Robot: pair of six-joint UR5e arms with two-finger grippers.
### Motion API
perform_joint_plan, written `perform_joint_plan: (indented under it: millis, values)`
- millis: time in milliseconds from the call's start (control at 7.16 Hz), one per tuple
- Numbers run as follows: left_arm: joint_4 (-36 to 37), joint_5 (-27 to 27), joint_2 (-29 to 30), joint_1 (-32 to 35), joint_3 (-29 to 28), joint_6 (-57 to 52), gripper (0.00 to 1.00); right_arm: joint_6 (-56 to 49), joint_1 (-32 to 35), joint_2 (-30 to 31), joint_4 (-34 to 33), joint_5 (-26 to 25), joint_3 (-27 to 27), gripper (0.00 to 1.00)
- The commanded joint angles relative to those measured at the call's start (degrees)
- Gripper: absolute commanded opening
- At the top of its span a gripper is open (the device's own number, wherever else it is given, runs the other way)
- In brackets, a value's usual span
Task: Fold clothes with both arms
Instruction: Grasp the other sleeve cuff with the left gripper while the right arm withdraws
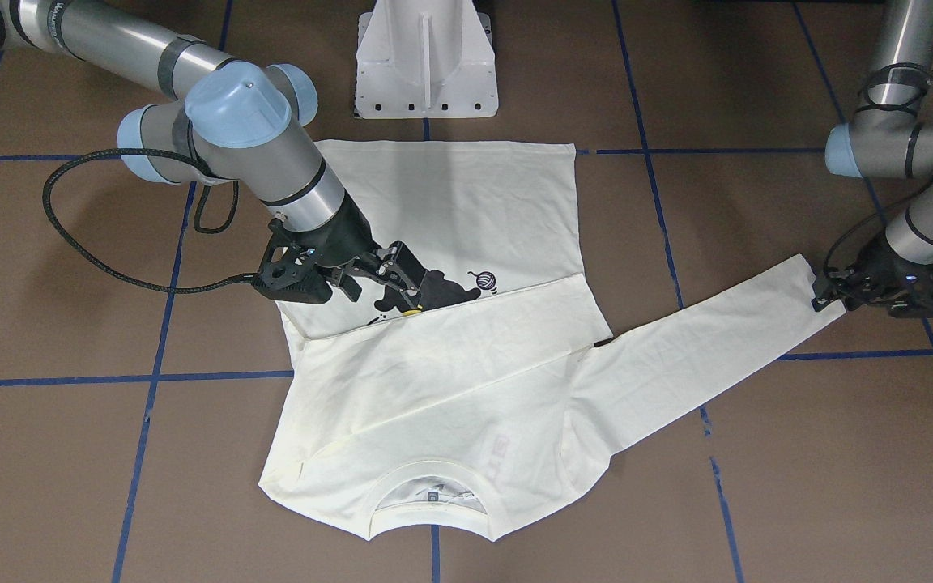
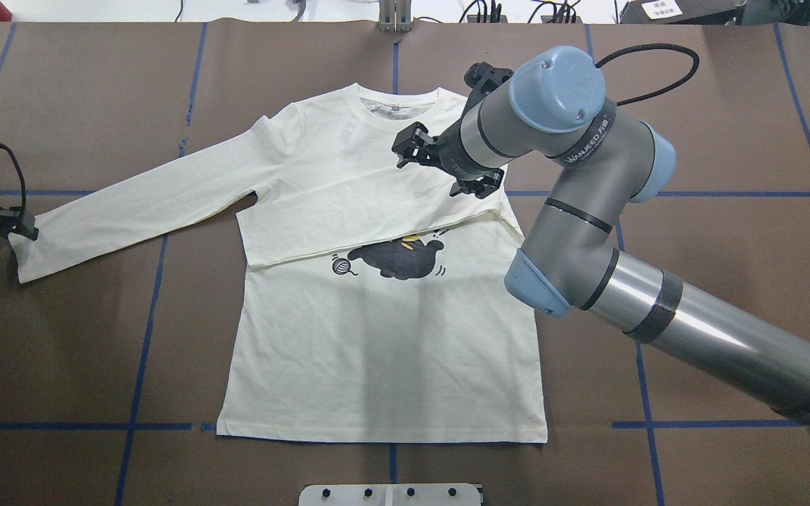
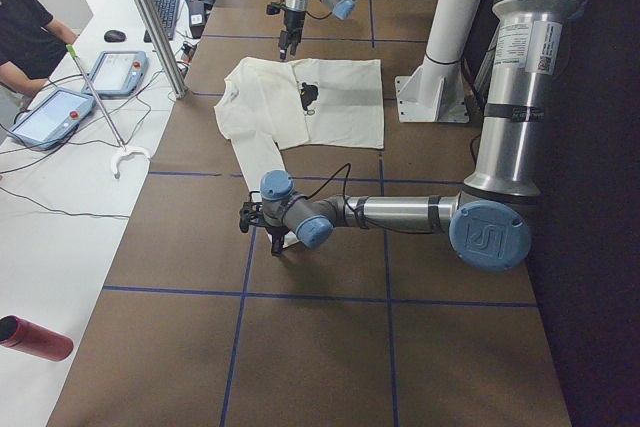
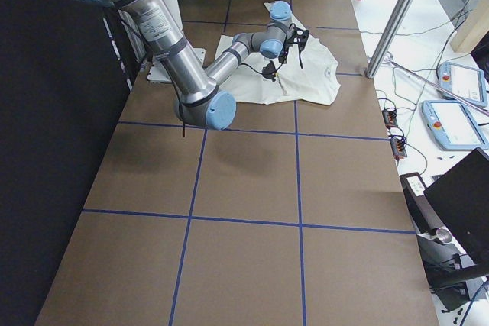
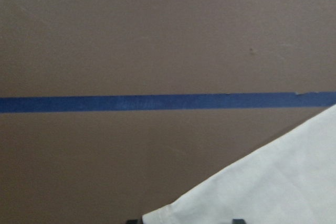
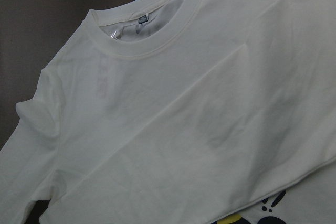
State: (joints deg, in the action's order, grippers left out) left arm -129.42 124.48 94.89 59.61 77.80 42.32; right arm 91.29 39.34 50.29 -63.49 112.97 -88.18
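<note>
Cream T-shirt (image 2: 377,351), sleeve (image 2: 377,211) across chest

I'm running this from afar in a robotics lab: a brown table (image 3: 320,367) gridded with blue tape (image 3: 320,296), teach pendants (image 3: 115,72) and a keyboard (image 3: 165,12) on a white side bench (image 3: 60,247).

Cream long-sleeved T-shirt (image 2: 377,351) under right gripper (image 1: 403,282): soft matt cloth, creased. Brown tabletop (image 2: 60,351): matt. Grey arm tube (image 2: 714,344): glossy metal.
</note>
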Motion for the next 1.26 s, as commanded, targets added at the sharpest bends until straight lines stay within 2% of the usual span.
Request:
perform_joint_plan:
  millis: [0, 419, 559, 699, 838, 978, 1118]
  values:
    - [0.66, 0.41, 0.46, -0.02, 1.55, 0.39, 0.0, -0.06, 0.2, 0.85, -0.14, 0.58, -1.98, 0.99]
    - [4.17, 4.8, 2.22, -0.11, 9.45, 4.75, 0.0, -1.19, 2.75, 10.06, 0.21, 3.13, -11.02, 1.0]
    - [5.57, 6.29, 5.97, -0.46, 14.0, 16.01, 0.0, -3.46, 5.97, 15.48, 0.21, 5.05, -14.62, 1.0]
    - [11.41, 5.61, 11.05, -7.07, 18.31, 23.17, 0.0, -14.01, 13.49, 21.63, 0.3, 13.51, -15.61, 1.0]
    - [19.56, 5.51, 20.33, -9.92, 19.92, 29.51, 0.0, -23.86, 20.53, 26.73, 0.3, 19.59, -15.53, 1.0]
    - [22.78, 2.38, 29.38, -16.04, 19.16, 38.71, 0.0, -31.36, 24.86, 31.66, 0.38, 21.57, -15.79, 1.0]
    - [22.46, -4.09, 38.0, -20.8, 15.84, 42.45, 0.0, -38.31, 27.25, 35.54, 0.56, 22.29, -15.53, 1.0]
